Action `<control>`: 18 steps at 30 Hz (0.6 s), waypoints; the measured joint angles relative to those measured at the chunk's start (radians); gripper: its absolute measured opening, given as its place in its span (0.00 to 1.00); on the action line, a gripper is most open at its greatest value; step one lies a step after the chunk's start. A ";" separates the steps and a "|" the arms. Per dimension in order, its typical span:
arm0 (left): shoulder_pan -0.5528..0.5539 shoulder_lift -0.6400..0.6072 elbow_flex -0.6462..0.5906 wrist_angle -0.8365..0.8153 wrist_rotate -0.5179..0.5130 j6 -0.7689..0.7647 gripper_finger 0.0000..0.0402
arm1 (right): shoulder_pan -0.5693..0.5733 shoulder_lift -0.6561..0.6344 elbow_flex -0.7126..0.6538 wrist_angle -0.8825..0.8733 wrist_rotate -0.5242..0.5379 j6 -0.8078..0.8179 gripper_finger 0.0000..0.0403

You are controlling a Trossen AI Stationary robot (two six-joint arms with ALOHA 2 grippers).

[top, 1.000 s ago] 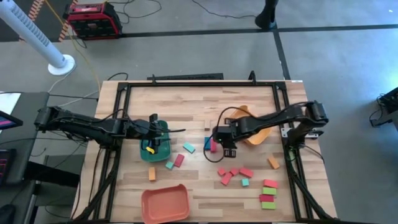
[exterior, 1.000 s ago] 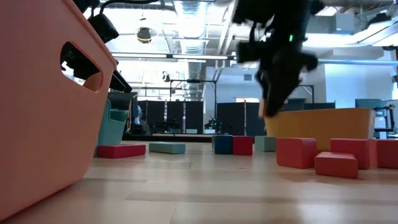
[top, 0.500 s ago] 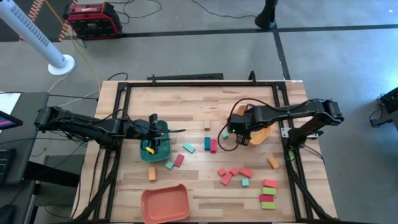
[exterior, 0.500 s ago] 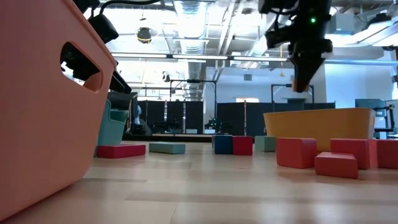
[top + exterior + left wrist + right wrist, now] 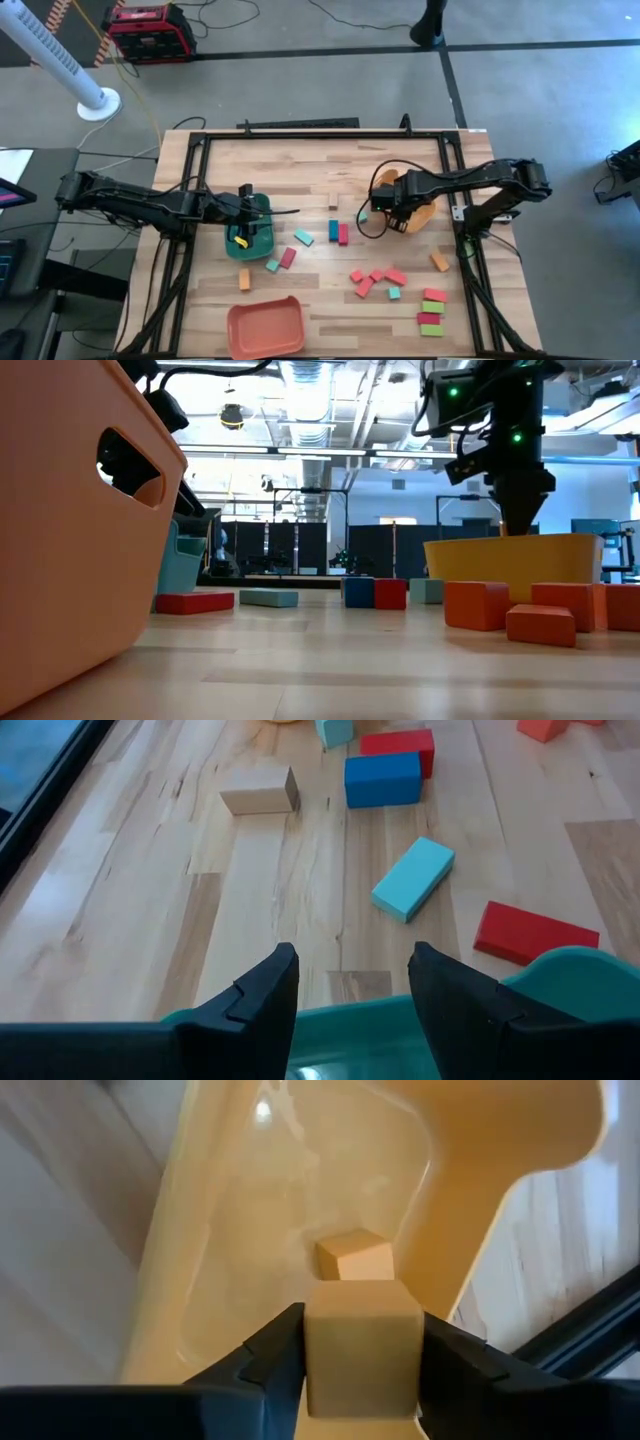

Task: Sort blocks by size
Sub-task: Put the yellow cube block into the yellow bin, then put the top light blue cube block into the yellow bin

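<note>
A small pale wooden cube (image 5: 360, 1348) sits between the two dark fingers of the right gripper (image 5: 362, 1360), which touch its sides, directly above the yellow-orange plastic tray (image 5: 420, 205) right of centre in the high view. A second small cube (image 5: 355, 1258) lies on that tray's floor. The remaining wooden blocks (image 5: 378, 281), red, teal, orange and green, lie scattered across the lower middle and lower right of the wooden table (image 5: 310, 160). At centre left the left gripper (image 5: 350, 985) hangs over the green plastic tray (image 5: 262, 238), fingers parted with nothing between them. A salmon-red plastic tray (image 5: 265, 326) rests at the bottom edge.
</note>
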 joint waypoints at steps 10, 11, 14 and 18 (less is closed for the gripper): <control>0.000 0.000 0.000 0.000 0.000 -0.004 0.45 | -0.020 -0.001 0.000 0.000 0.000 -0.012 0.53; 0.000 0.000 0.000 0.000 0.000 -0.004 0.45 | -0.020 0.000 0.000 0.001 0.000 -0.016 0.53; 0.000 0.000 0.000 -0.001 0.000 -0.004 0.45 | -0.020 -0.001 0.000 0.007 0.000 -0.017 0.53; 0.000 0.000 0.000 -0.002 0.000 -0.004 0.45 | -0.010 -0.001 0.006 0.028 -0.004 -0.026 0.53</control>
